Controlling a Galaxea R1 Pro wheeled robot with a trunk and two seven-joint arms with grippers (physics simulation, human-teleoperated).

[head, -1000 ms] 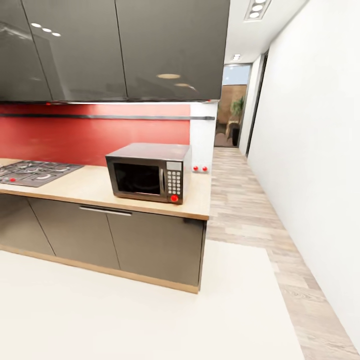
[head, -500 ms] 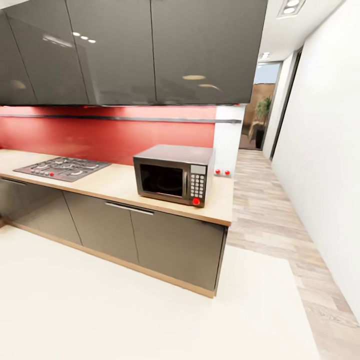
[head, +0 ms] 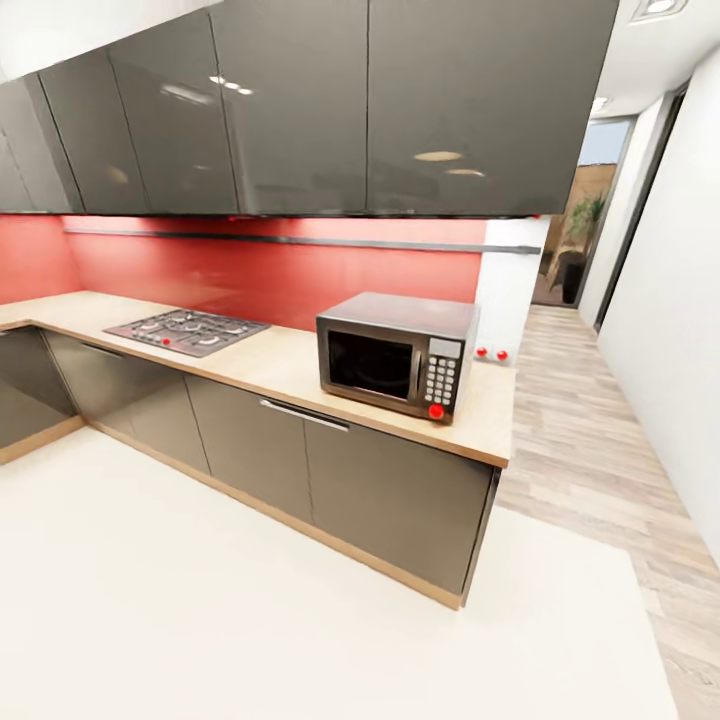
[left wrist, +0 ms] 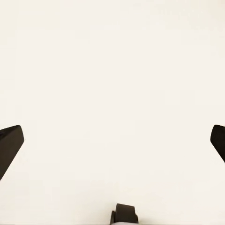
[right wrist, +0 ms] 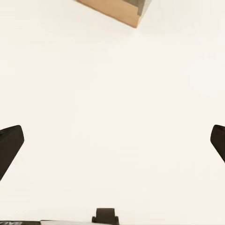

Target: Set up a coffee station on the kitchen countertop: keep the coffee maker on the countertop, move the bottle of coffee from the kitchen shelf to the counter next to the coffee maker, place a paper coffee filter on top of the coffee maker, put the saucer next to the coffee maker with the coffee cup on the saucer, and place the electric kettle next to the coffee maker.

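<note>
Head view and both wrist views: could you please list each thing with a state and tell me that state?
microwave: door shut, standing on the kitchen countertop
gas hob: bare, nothing on the burners
base cabinets: fronts shut
wall cabinets: doors shut
left gripper: open, holding nothing
right gripper: open, holding nothing

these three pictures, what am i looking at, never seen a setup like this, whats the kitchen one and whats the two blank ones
It is a simulated wheeled robot with two arms. The big picture comes from its head camera: a kitchen countertop with a microwave and a gas hob on it, and a thin kitchen shelf against the red wall. The two pale pictures come from cameras on the wrists, looking down at the cream floor. The dark tips at the edges are fingers of the left gripper and right gripper, both open and holding nothing.
</note>
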